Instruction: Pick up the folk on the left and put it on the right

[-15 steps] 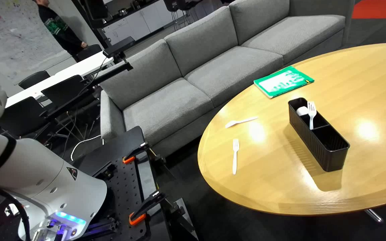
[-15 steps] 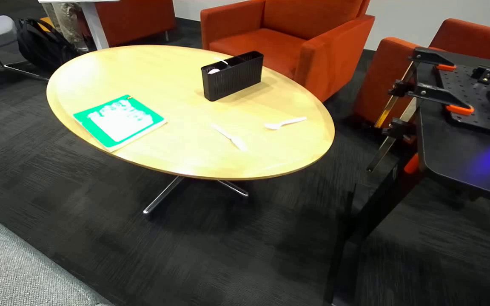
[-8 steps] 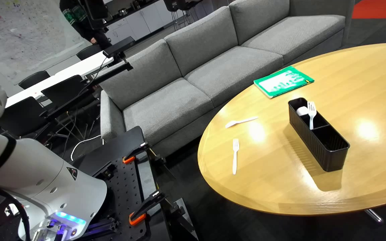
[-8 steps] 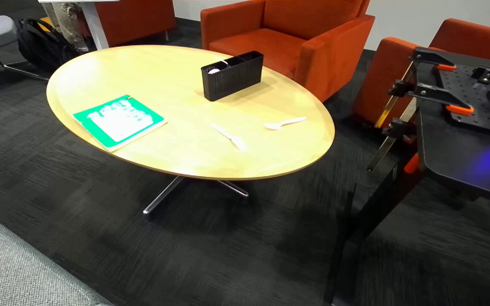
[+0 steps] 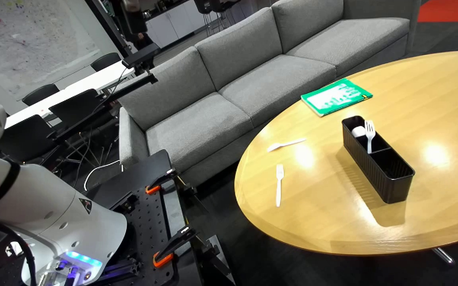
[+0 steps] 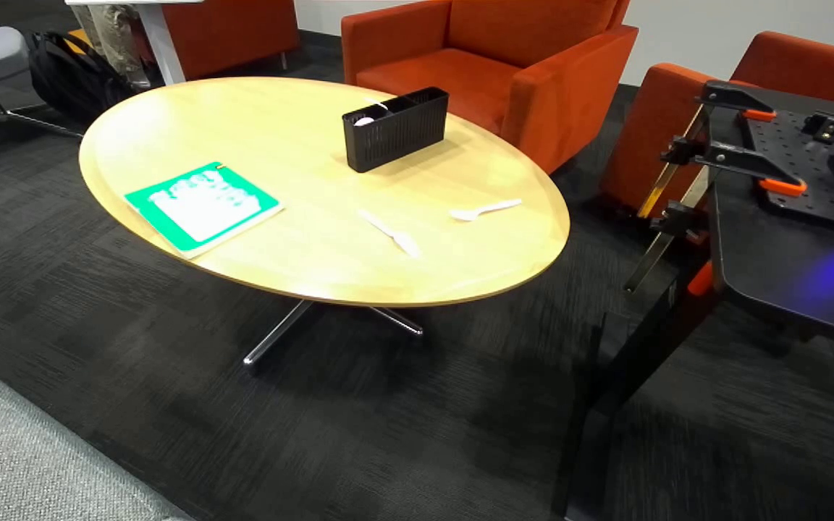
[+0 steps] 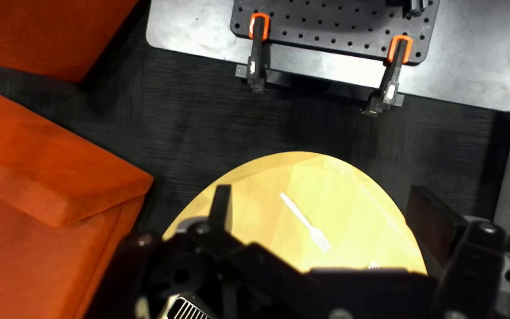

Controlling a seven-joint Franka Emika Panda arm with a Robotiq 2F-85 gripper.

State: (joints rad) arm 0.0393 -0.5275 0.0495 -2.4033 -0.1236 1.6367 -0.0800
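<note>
Two white plastic forks lie on the table. One white fork (image 5: 286, 144) (image 6: 389, 232) lies nearer the green book; in the wrist view only its tines (image 7: 373, 266) show past the gripper body. The second white fork (image 5: 279, 186) (image 6: 486, 209) lies nearer the rounded table end and shows whole in the wrist view (image 7: 299, 214). Looks alone do not tell which is the folk. A black divided tray (image 5: 368, 171) (image 6: 399, 137) holds a fork (image 5: 369, 137) and a white rounded item (image 5: 358, 131); its other compartment is empty. My gripper (image 7: 319, 192) is open and empty, high above the table.
A green book (image 5: 336, 97) (image 6: 203, 202) lies by the wooden table's (image 5: 320, 222) sofa-side edge. A grey sofa (image 5: 213, 107) and orange armchairs (image 6: 460, 79) (image 7: 38, 177) stand around the table. Clamps (image 5: 175, 242) (image 7: 257, 48) stick out from my black mount.
The arm's link at the left edge has shifted very slightly. Forks, tray and book stay in place. A person in the background has walked to the right.
</note>
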